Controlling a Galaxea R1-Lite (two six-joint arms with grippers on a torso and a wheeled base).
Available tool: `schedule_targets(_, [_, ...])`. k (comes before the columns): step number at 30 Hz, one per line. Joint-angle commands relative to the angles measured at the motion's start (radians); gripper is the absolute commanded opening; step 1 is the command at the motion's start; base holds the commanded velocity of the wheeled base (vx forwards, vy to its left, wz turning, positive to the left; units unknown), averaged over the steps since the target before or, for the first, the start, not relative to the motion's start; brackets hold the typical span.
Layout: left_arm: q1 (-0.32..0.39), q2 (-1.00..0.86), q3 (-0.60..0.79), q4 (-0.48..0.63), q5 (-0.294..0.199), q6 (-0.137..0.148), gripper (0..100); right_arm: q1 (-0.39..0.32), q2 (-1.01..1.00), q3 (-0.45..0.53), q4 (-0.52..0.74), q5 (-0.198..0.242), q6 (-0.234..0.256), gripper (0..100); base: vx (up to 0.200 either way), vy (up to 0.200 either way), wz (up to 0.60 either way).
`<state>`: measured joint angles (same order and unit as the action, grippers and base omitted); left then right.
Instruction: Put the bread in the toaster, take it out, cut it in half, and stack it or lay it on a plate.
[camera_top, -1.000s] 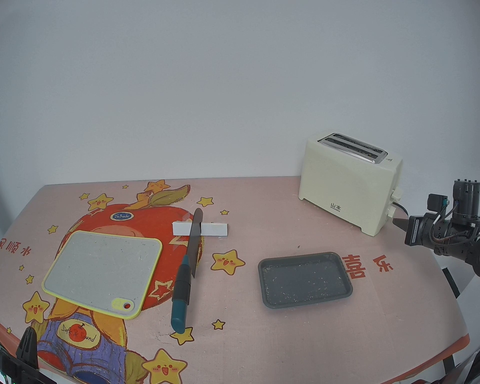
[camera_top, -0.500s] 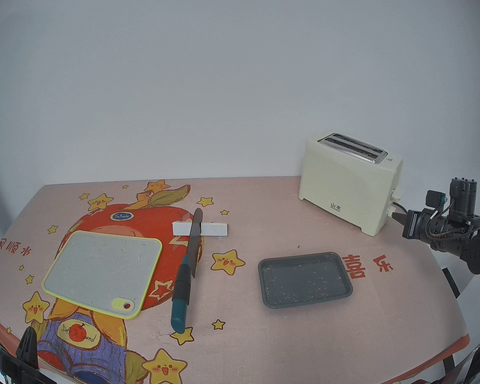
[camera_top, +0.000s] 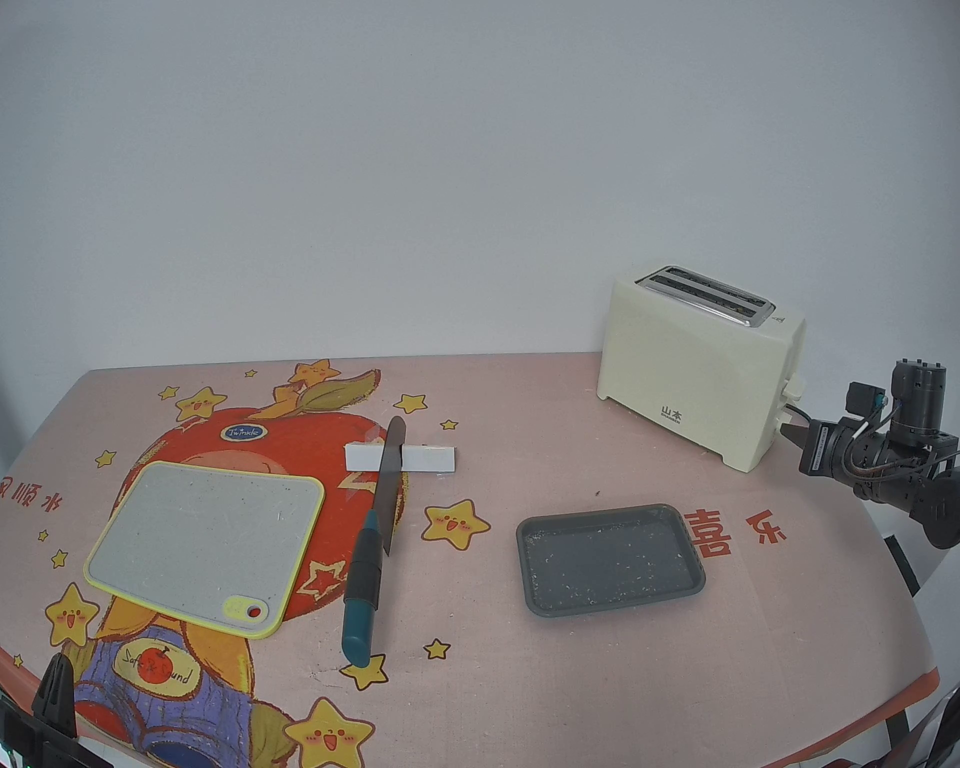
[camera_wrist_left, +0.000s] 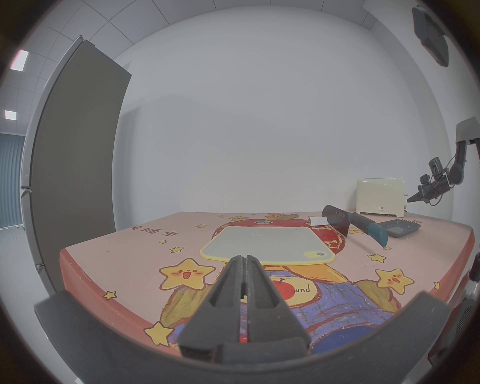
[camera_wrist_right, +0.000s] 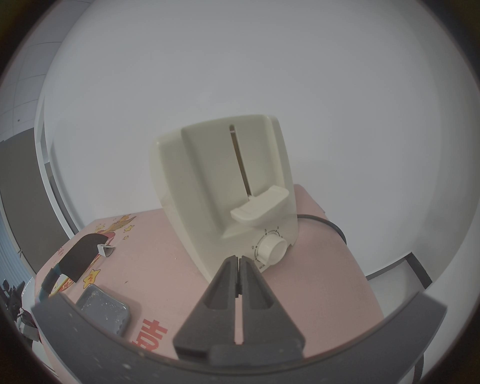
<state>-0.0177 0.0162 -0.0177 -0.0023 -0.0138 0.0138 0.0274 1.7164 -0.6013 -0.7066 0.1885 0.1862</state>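
Observation:
The cream toaster stands at the back right of the table, and I see no bread in its top slots from the head view. In the right wrist view its end face is close, with the lever low in its slot above a round knob. My right gripper is shut and empty, its tip just off the toaster's lever end. At the table's front left corner, my left gripper is shut on nothing. A dark grey tray lies in front of the toaster.
A grey cutting board with a yellow rim lies at the left. A teal-handled knife rests beside it, its blade propped on a small white block. The toaster's black cord runs off the table's right edge.
My right gripper has crept a little toward the toaster's lever end. Nothing on the table has moved, and the left arm is still.

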Motion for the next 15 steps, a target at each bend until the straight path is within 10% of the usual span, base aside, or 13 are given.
schedule_targets(1, [-0.001,-0.001,0.018,-0.001,0.0,0.0,0,0.0,0.003,-0.002,-0.001,0.002,-0.001,0,0.0,0.0,0.0])
schedule_targets(15, [0.001,-0.001,0.018,0.001,0.0,0.0,0,-0.008,0.012,-0.012,-0.001,0.002,0.001,0,0.0,0.0,0.0])
